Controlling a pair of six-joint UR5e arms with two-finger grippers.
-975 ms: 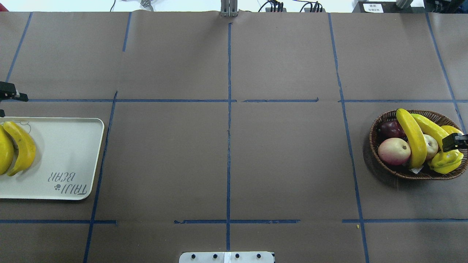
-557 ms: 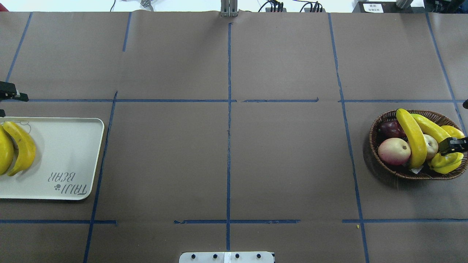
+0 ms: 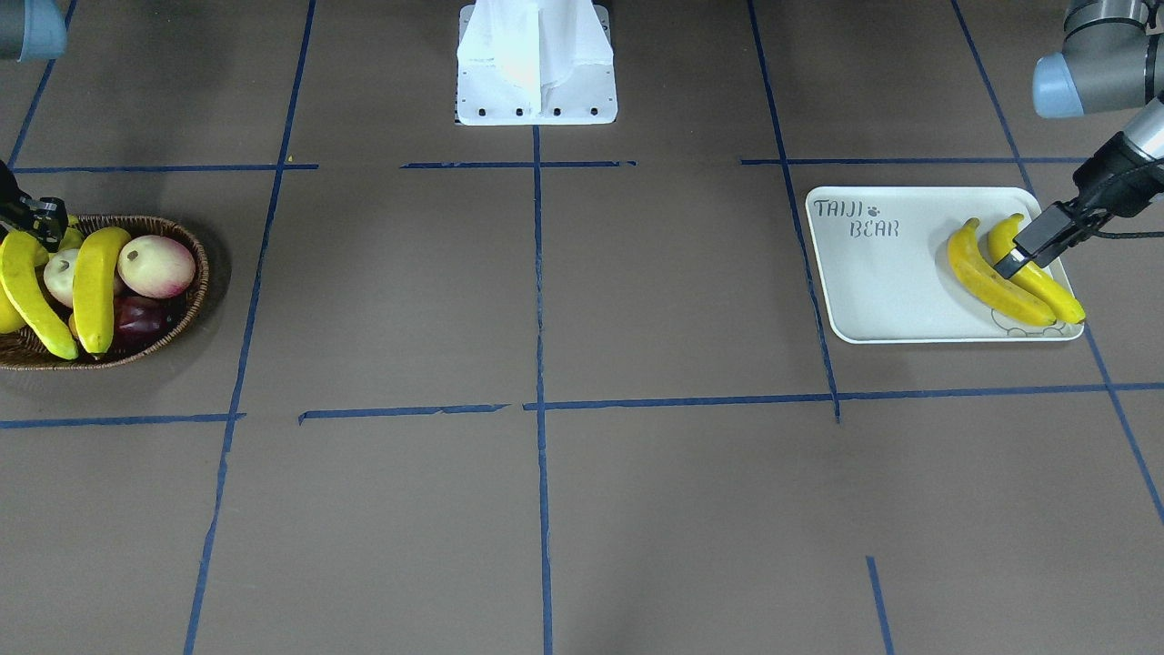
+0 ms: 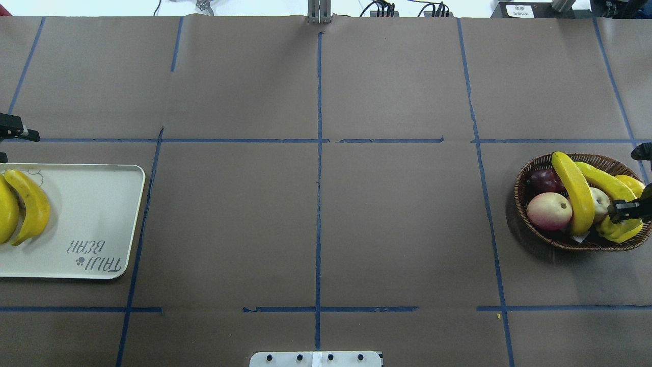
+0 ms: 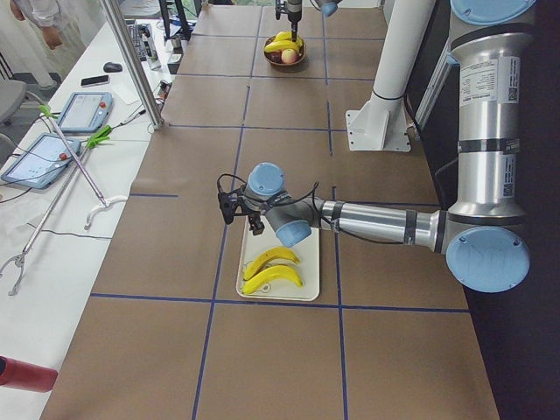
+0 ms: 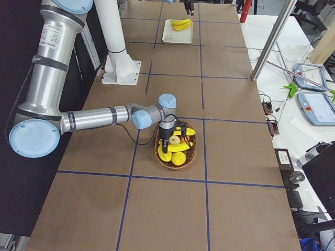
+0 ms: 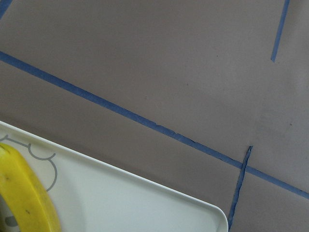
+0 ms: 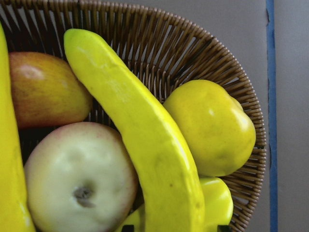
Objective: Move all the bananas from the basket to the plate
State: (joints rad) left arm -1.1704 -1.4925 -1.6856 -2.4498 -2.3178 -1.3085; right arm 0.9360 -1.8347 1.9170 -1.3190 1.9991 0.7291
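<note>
The wicker basket (image 4: 520, 201) at the table's right holds two yellow bananas (image 4: 575, 191) (image 4: 601, 179) among other fruit. My right gripper (image 4: 636, 179) is open and low over the basket's right end. Its fingers stand on either side of the right-hand banana (image 8: 145, 140). The cream plate (image 4: 97, 204) at the left bears two bananas (image 4: 33, 204) (image 4: 6, 209). My left gripper (image 4: 6, 146) is open and empty above the plate's far end, beside those bananas (image 3: 991, 277).
The basket also holds a pink-cream apple (image 4: 549, 210), a paler one (image 4: 602, 204), a dark red fruit (image 4: 544, 179) and plump yellow-green fruits (image 4: 619, 230). The robot's base (image 3: 535, 64) stands at the table's near middle edge. Blue tape lines cross the brown table.
My right gripper has come down and shifted over the basket's right end, and its second finger has come into view beyond the rim. The left gripper and the plate's bananas have not moved.
</note>
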